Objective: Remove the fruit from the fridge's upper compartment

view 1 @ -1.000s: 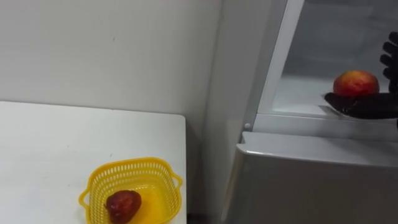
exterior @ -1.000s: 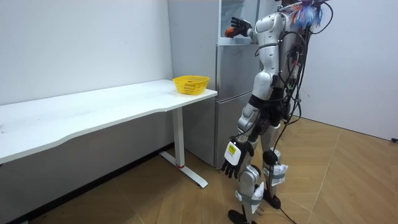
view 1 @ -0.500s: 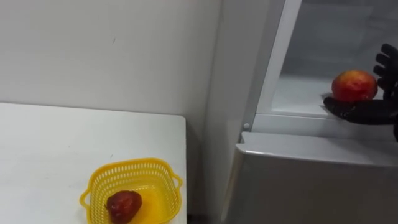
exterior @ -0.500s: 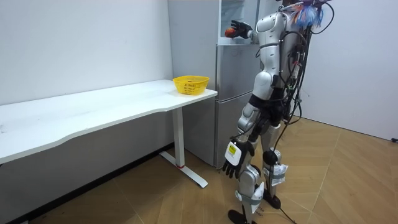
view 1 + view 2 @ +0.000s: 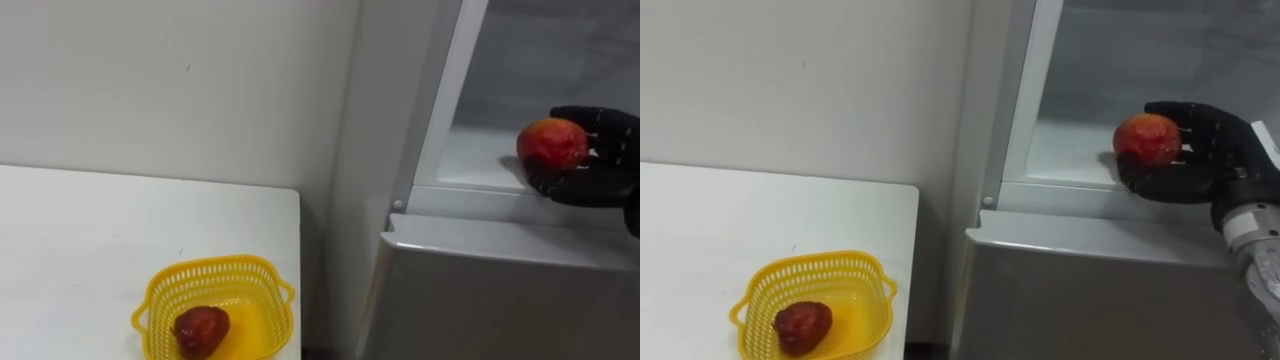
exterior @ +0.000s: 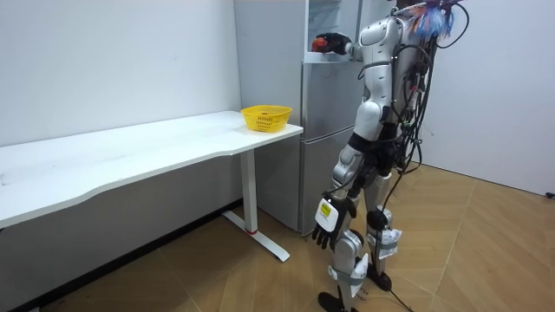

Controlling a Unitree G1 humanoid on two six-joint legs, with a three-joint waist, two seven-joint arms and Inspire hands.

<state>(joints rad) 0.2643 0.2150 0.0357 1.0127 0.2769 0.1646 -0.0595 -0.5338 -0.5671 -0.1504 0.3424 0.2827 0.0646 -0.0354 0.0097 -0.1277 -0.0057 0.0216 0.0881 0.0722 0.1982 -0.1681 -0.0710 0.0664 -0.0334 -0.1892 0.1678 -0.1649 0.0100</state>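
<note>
A red-and-yellow apple (image 5: pixel 551 144) (image 5: pixel 1148 138) is at the front of the upper fridge compartment (image 5: pixel 480 150), just above its shelf. My right hand (image 5: pixel 598 160) (image 5: pixel 1190 152) is black and has its fingers and thumb curled round the apple. In the room view the same hand (image 6: pixel 333 42) reaches into the open upper fridge at shoulder height. My left hand (image 6: pixel 324 220) hangs by my thigh with relaxed, spread fingers. On the white table (image 5: pixel 80 230) a yellow basket (image 5: pixel 162 290) (image 5: pixel 755 290) holds a dark red fruit (image 5: pixel 200 330) (image 5: pixel 803 326).
The lower fridge door (image 5: pixel 500 290) is closed below the open compartment. The compartment's white frame (image 5: pixel 440 100) stands between the table side and the apple. I stand on the wooden floor facing the fridge, the table (image 6: pixel 130 152) on the room view's left.
My right hand has closed its fingers round the apple and shifted it slightly left toward the shelf's front. My left hand has not moved.
</note>
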